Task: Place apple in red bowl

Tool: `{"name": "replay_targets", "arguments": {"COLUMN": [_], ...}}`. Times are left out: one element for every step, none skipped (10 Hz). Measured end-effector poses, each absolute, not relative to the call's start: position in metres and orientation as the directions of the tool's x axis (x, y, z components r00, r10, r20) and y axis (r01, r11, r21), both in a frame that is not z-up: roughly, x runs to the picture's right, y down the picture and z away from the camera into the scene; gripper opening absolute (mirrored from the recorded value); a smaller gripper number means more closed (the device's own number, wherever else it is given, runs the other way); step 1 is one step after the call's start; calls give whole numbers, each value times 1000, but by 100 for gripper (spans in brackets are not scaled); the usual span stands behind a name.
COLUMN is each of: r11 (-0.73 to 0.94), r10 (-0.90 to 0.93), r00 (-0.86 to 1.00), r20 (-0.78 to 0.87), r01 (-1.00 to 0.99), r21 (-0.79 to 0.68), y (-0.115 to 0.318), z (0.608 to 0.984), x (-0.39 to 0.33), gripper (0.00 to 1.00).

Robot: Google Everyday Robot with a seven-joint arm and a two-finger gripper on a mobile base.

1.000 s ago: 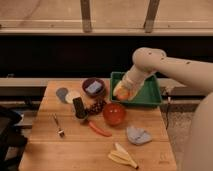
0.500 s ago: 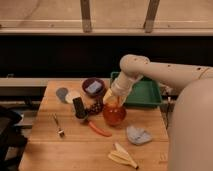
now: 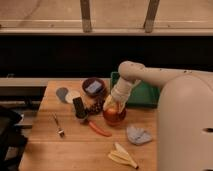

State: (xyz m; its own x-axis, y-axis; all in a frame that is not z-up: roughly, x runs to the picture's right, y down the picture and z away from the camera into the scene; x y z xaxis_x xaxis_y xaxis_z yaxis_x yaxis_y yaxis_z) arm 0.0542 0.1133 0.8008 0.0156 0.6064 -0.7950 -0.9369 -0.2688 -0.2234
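Observation:
The red bowl (image 3: pixel 114 117) sits near the middle of the wooden table (image 3: pixel 60 150). My gripper (image 3: pixel 111 105) hangs just over the bowl, reaching in from the right on a white arm. It is shut on the apple (image 3: pixel 108 102), a small yellow-orange fruit that shows between the fingers right above the bowl. The arm hides the back of the bowl.
A dark purple bowl (image 3: pixel 93 86) stands behind, a green tray (image 3: pixel 145 95) at the back right. A carrot (image 3: pixel 99 129), a black object (image 3: pixel 79 108) and dark grapes (image 3: pixel 93 107) lie left of the red bowl. Fork (image 3: pixel 59 127), grey cloth (image 3: pixel 137 135) and banana peel (image 3: pixel 122 156) lie nearer the front.
My gripper has carried the apple from over the green tray leftward and down, and it now hangs over the red bowl.

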Motion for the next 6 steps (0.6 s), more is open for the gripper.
{"name": "replay_targets", "arguments": {"r11": [-266, -264, -272, -280, -284, -285], "r10": [590, 571, 558, 550, 546, 545], "r00": [16, 11, -3, -15, -22, -25], "r20": [-807, -821, -830, -835, -837, -838], "r01": [-940, -944, -945, -945, -945, -945], "r21": [-213, -196, -179, -167, -160, -158], "y": [118, 124, 129, 131, 130, 130], "z": [804, 811, 818, 820, 821, 821], "x": [56, 57, 62, 67, 70, 69], "gripper": [13, 23, 35, 43, 53, 64]}}
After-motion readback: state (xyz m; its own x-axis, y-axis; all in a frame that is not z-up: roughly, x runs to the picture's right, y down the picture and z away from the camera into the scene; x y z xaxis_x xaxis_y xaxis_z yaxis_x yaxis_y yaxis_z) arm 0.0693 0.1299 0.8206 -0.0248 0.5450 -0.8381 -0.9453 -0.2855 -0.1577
